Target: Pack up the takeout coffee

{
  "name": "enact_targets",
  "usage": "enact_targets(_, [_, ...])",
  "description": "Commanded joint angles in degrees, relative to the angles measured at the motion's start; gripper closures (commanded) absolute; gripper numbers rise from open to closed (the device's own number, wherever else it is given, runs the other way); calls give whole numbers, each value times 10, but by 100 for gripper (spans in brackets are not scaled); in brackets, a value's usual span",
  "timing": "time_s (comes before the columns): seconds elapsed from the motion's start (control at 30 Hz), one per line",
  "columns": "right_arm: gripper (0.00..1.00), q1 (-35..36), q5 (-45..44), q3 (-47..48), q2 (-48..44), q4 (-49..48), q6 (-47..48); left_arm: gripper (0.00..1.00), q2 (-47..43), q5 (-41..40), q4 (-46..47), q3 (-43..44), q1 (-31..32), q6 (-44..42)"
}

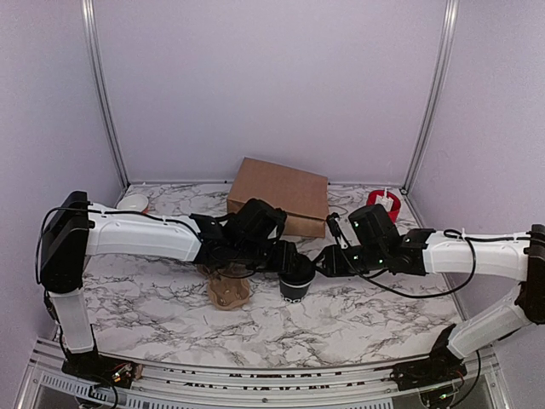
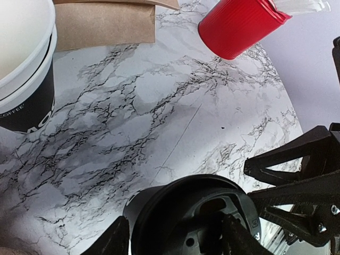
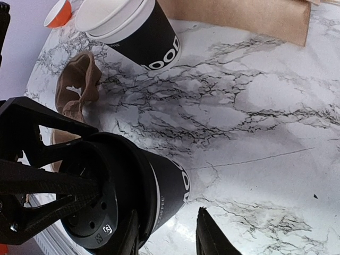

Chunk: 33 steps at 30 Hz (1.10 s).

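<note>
The takeout coffee [image 1: 296, 279], a black paper cup with white lettering and a black lid, stands mid-table. In the left wrist view it [image 2: 175, 207] fills the bottom. My left gripper [image 2: 178, 239] is open over it: one finger is just outside the cup's left wall, the other lies on the lid. In the right wrist view the cup [image 3: 164, 186] is at the lower left. My right gripper [image 3: 170, 236] is closing beside its lid, with the far finger clear of the cup. The brown paper bag [image 1: 281, 194] lies behind.
A stack of lidless white-rimmed black cups [image 3: 133, 32] stands near the bag. A red cylinder [image 1: 385, 204] is at the back right, and a small white and orange bowl [image 1: 132, 203] at the back left. A brown pulp cup carrier [image 1: 228, 290] lies left of the coffee.
</note>
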<state>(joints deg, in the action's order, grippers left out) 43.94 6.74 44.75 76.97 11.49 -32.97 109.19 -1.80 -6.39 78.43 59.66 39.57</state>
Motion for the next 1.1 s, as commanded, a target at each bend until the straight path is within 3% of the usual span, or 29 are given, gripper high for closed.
enact_targets(0.0, [65, 26, -27, -20, 42, 90, 29, 40, 5, -14, -31, -26, -4, 0])
enact_targets(0.3, [65, 32, -69, 8, 21, 101, 15, 40, -11, -29, -1, -55, -5, 21])
enact_targets(0.73, [64, 19, -36, 123, 47, 101, 48, 40, -42, -53, 28, -87, -4, 50])
enact_targets(1.07, [64, 27, -37, 95, -7, 132, 34, 40, -50, -63, 44, -97, -4, 64])
